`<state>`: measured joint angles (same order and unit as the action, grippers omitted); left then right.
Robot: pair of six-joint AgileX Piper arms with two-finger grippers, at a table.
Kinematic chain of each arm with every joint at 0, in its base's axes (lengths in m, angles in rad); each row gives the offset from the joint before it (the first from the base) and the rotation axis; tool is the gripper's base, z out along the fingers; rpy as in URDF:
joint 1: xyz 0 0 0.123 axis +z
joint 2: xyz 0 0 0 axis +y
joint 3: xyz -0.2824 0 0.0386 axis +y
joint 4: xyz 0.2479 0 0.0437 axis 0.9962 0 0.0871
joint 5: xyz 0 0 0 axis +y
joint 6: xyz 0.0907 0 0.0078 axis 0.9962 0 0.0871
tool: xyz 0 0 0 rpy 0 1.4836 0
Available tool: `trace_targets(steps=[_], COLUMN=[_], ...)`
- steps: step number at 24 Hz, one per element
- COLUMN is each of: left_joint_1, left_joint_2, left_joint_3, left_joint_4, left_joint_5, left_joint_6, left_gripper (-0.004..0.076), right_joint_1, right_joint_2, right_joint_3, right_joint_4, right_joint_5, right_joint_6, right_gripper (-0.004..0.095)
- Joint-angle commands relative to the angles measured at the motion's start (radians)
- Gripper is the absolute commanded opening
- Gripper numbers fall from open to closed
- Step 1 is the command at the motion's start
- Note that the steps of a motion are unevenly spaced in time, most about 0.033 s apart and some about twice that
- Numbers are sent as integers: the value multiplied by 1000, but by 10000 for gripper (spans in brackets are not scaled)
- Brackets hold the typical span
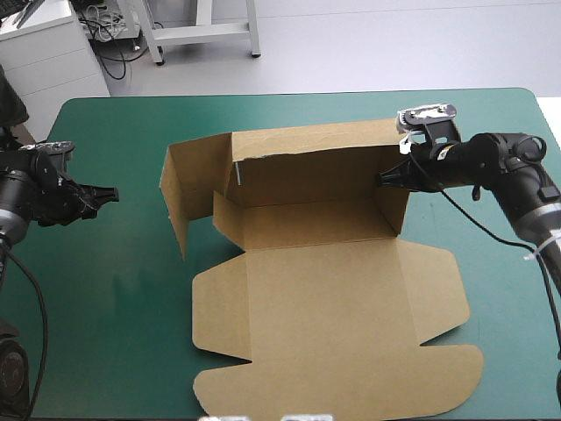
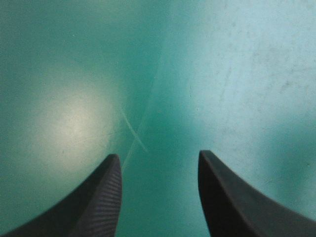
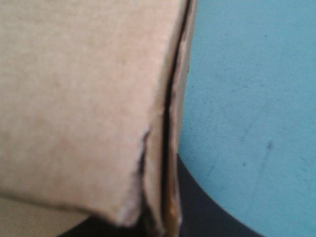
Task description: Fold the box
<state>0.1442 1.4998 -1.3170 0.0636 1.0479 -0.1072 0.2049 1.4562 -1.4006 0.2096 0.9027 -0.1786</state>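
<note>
The brown box point(image 1: 333, 289) sits in the middle of the teal-green cover point(image 1: 96, 316). Its back and side walls stand up, and the rest lies flat toward the near edge. The right gripper point(image 1: 386, 178) pinches the right wall. Its wrist view shows two layers of board pressed together, which the high view does not. The left gripper point(image 1: 110, 194) is well apart from the box, with its fingers point(image 2: 98, 197) spread over bare cover.

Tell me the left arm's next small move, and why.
Probably move the left gripper toward the box, at its left wall: that wall splays outward, untucked, while the right gripper pinches the right wall. The left jaws stand open over bare teal-green cover.
</note>
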Motion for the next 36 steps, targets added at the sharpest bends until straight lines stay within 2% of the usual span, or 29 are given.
trace_targets(steps=[1,5,8,11,18,20,29,32,36], left_joint_1=[1,1,1,1,1,1,1,1,1], left_joint_2=[-39,-39,-39,-39,-39,-39,-39,-39,-39], left_joint_3=[-24,-24,-24,-24,-24,-24,-24,-24,-24], left_joint_4=[-39,-71,-182,-279,-286,-286,-284,-284,-286], left_joint_5=[22,64,64,50,45,46,46,46,47], left_joint_6=[15,26,83,147,167,168,170,177,180], left_gripper=[343,343,343,343,341,341,341,341,341], right_joint_1=[-4,-4,-4,-4,-4,-4,-4,-4,-4], right_joint_2=[-20,11,70,114,293,315,434,469,484], right_joint_3=[-124,-205,-273,-279,-348,-386,-504,-537,-569], right_joint_4=[-91,-148,-156,-160,-164,-164,-162,-161,-151], right_joint_5=[82,200,346,344,316,271,226,209,170], right_joint_6=[75,102,117,139,146,146,135,125,98], right_gripper=[-16,-16,-16,-17,-10,61,642,721,721])
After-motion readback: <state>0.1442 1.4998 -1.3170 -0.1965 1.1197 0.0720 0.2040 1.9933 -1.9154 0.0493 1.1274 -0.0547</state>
